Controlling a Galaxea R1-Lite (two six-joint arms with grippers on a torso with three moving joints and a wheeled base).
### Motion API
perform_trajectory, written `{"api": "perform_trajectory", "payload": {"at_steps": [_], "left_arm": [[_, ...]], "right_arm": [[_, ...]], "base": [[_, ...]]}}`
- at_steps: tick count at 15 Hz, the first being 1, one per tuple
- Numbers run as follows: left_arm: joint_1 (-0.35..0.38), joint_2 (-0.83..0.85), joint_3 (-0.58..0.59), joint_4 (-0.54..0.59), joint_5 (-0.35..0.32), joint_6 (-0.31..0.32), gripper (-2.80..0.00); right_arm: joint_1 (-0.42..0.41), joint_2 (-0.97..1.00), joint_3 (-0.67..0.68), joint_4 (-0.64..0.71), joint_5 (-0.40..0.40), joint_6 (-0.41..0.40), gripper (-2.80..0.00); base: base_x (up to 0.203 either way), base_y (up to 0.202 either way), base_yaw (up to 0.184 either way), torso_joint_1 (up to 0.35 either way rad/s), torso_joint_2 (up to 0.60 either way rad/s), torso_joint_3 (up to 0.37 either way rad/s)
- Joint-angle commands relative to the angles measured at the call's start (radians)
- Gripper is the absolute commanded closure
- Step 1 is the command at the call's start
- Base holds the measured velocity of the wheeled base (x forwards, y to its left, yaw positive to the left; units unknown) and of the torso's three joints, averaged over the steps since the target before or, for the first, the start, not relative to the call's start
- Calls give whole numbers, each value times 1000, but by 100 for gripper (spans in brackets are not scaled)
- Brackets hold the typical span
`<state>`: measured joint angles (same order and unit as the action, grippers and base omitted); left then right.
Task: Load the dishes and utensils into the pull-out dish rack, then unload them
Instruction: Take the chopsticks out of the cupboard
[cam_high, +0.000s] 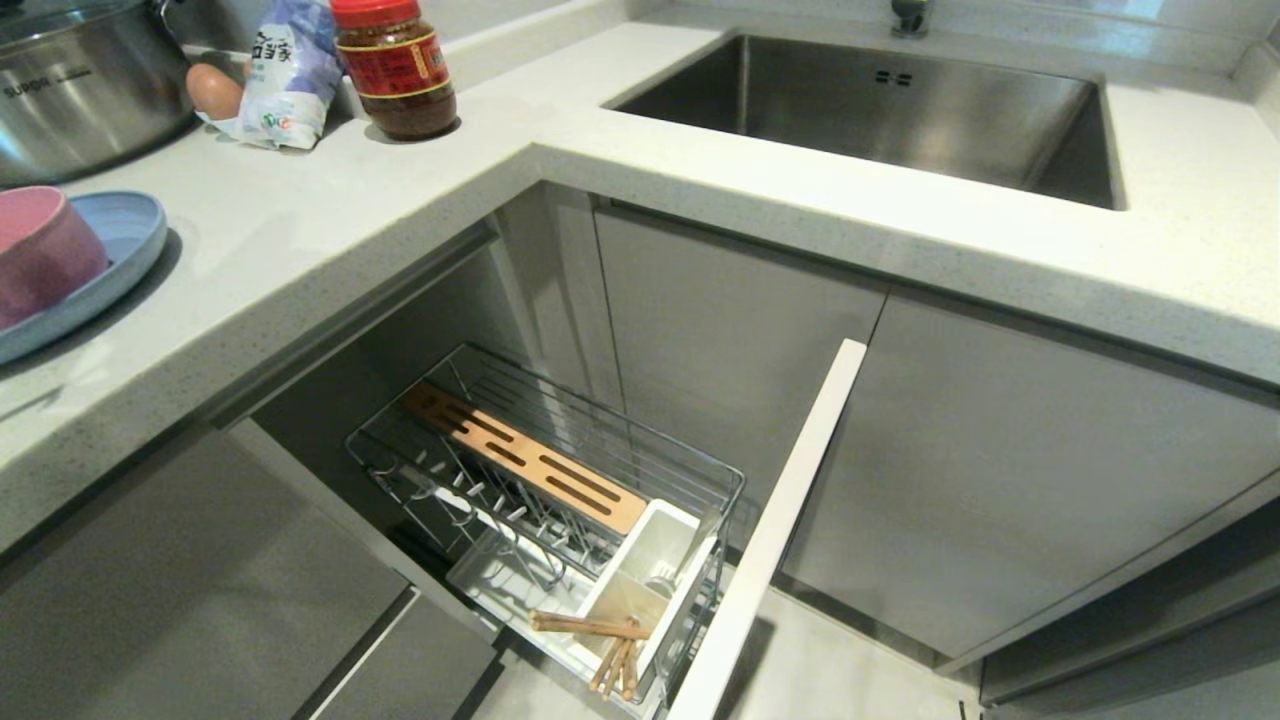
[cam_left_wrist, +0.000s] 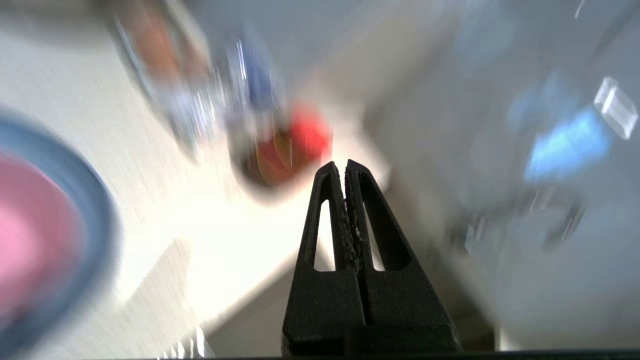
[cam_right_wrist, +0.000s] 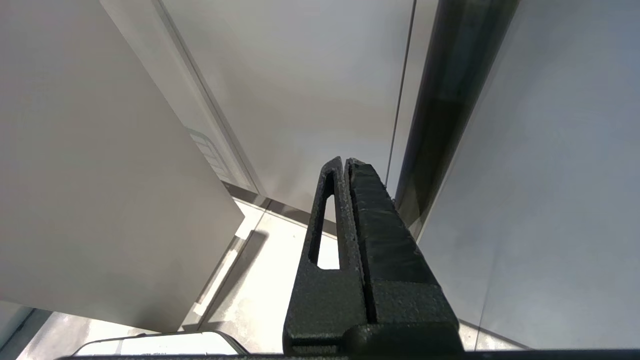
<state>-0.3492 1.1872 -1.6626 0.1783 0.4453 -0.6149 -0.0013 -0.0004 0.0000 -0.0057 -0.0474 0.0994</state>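
Observation:
The pull-out dish rack stands drawn out below the counter, its front panel edge-on at the right. Wooden chopsticks lie at the near end of its white utensil cup, and a silver fork leans inside the cup. On the counter at far left, the pink bowl sits on the blue plate. Neither arm shows in the head view. My left gripper is shut and empty over the counter, with the bowl and plate off to its side. My right gripper is shut and empty, parked facing cabinet fronts.
A lidded steel pot, an egg, a bag and a red-lidded jar stand at the counter's back left. The steel sink is at the back right. Grey cabinet doors flank the rack.

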Motion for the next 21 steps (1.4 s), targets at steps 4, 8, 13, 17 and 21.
{"api": "perform_trajectory", "payload": {"at_steps": [4, 8, 13, 17, 21], "left_arm": [[-202, 212, 94, 20, 7, -16, 0], [-331, 267, 138, 152, 5, -7, 0], [-392, 408, 139, 384, 5, 21, 0], [-399, 509, 134, 558, -33, 64, 0], [-397, 589, 114, 701, -212, 117, 0]], "right_arm": [[0, -4, 0, 0, 0, 0, 0], [0, -4, 0, 0, 0, 0, 0], [0, -4, 0, 0, 0, 0, 0], [0, -4, 0, 0, 0, 0, 0], [0, -4, 0, 0, 0, 0, 0]], "base": [[0, 0, 0, 0, 0, 0], [0, 0, 0, 0, 0, 0], [0, 0, 0, 0, 0, 0], [0, 0, 0, 0, 0, 0], [0, 0, 0, 0, 0, 0]]}}
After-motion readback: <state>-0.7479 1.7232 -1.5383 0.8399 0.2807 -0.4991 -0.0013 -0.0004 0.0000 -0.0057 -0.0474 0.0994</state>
